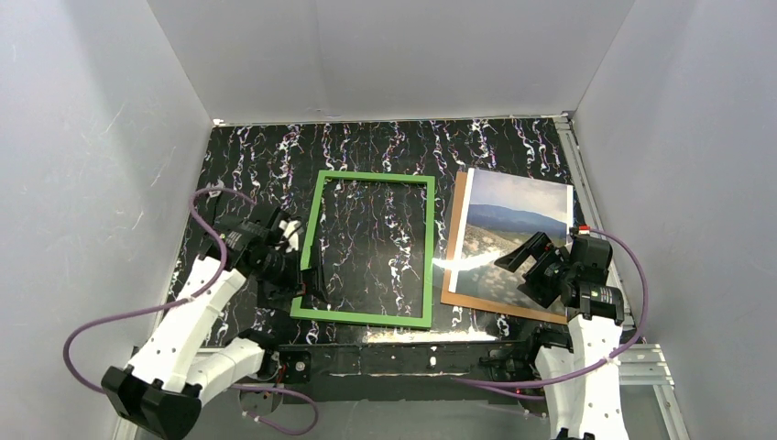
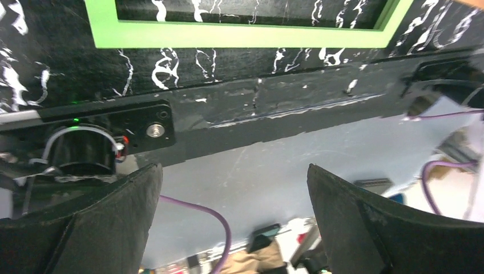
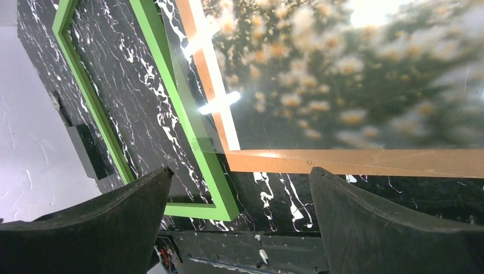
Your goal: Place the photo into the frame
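The green frame (image 1: 371, 247) lies flat and empty on the black marbled table; its near edge shows in the left wrist view (image 2: 245, 35) and its near right corner in the right wrist view (image 3: 197, 154). The photo (image 1: 518, 234) lies face up on the brown backing board (image 1: 451, 252) to the right of the frame; its speckled field takes up the upper right of the right wrist view (image 3: 354, 74). My left gripper (image 1: 310, 280) is open and empty at the frame's near left corner. My right gripper (image 1: 524, 261) is open and empty above the photo's near part.
The brown backing board (image 3: 342, 161) sticks out under the photo's left and near edges. A black bar (image 1: 403, 353) carrying the arm bases runs along the table's near edge. Grey walls enclose the table on three sides. Purple cables loop from both arms.
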{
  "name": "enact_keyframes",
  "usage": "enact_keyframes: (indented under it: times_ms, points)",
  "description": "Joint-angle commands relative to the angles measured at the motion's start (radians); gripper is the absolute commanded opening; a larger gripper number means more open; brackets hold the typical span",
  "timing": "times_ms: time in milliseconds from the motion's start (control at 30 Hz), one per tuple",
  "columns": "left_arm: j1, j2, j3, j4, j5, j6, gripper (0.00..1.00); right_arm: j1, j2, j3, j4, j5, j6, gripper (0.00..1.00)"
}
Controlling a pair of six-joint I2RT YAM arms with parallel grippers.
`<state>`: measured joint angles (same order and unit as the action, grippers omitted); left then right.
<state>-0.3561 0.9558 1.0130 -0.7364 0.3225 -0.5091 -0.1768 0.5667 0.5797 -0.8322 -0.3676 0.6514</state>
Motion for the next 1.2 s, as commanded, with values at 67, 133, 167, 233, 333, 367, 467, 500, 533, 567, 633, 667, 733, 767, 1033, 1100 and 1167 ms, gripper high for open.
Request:
enact_keyframes:
  times_ms: [67, 133, 167, 233, 333, 367, 467, 500, 533, 567, 633, 667, 733, 767, 1033, 1100, 1167]
  points:
    - [-0.215, 0.096, 0.117, -0.11, -0.243, -0.007, 1.0, -0.005, -0.022, 0.048, -0.035, 0.01, 0.0, 1.0]
    - [-0.293, 0.129, 0.16, -0.108, -0.292, -0.017, 1.0, -0.004, -0.031, 0.052, -0.052, 0.025, 0.003, 1.0]
    - [-0.328, 0.145, 0.179, -0.106, -0.306, -0.027, 1.0, -0.004, -0.034, 0.052, -0.058, 0.034, 0.006, 1.0]
    - [-0.403, 0.183, 0.209, -0.084, -0.351, -0.033, 1.0, -0.004, -0.042, 0.05, -0.063, 0.046, 0.013, 1.0]
    - [-0.49, 0.224, 0.231, -0.019, -0.356, -0.043, 1.0, -0.005, -0.044, 0.05, -0.06, 0.051, 0.023, 1.0]
    - [-0.509, 0.234, 0.225, 0.019, -0.351, -0.05, 1.0, -0.005, -0.042, 0.054, -0.065, 0.052, 0.024, 1.0]
    - [-0.532, 0.246, 0.175, 0.195, -0.304, -0.087, 1.0, -0.004, -0.029, 0.065, -0.08, 0.05, 0.016, 1.0]
    - [-0.537, 0.25, 0.154, 0.251, -0.277, -0.101, 1.0, -0.005, -0.027, 0.06, -0.075, 0.051, 0.015, 1.0]
    - [-0.543, 0.254, 0.136, 0.3, -0.256, -0.112, 1.0, -0.004, -0.025, 0.048, -0.058, 0.049, 0.016, 0.98]
    - [-0.547, 0.26, 0.123, 0.343, -0.246, -0.121, 1.0, -0.004, -0.022, 0.036, -0.042, 0.041, 0.019, 0.96]
    - [-0.557, 0.279, 0.104, 0.421, -0.228, -0.133, 1.0, -0.004, -0.011, 0.015, -0.023, 0.024, 0.032, 0.95]
    - [-0.56, 0.297, 0.101, 0.45, -0.217, -0.136, 1.0, -0.005, -0.005, 0.003, -0.009, 0.016, 0.04, 0.95]
    - [-0.564, 0.344, 0.115, 0.482, -0.203, -0.143, 1.0, -0.004, 0.008, -0.022, 0.018, 0.004, 0.052, 0.95]
    - [-0.566, 0.372, 0.129, 0.488, -0.193, -0.142, 1.0, -0.004, 0.015, -0.031, 0.027, 0.002, 0.055, 0.95]
    - [-0.57, 0.499, 0.218, 0.49, -0.187, -0.104, 1.0, 0.004, 0.155, -0.038, 0.097, -0.09, 0.012, 0.95]
    - [-0.57, 0.476, 0.223, 0.484, -0.216, -0.091, 1.0, 0.026, 0.177, -0.051, 0.127, -0.104, 0.013, 0.95]
    - [-0.57, 0.437, 0.224, 0.47, -0.253, -0.074, 1.0, 0.07, 0.19, -0.06, 0.157, -0.1, 0.027, 0.94]
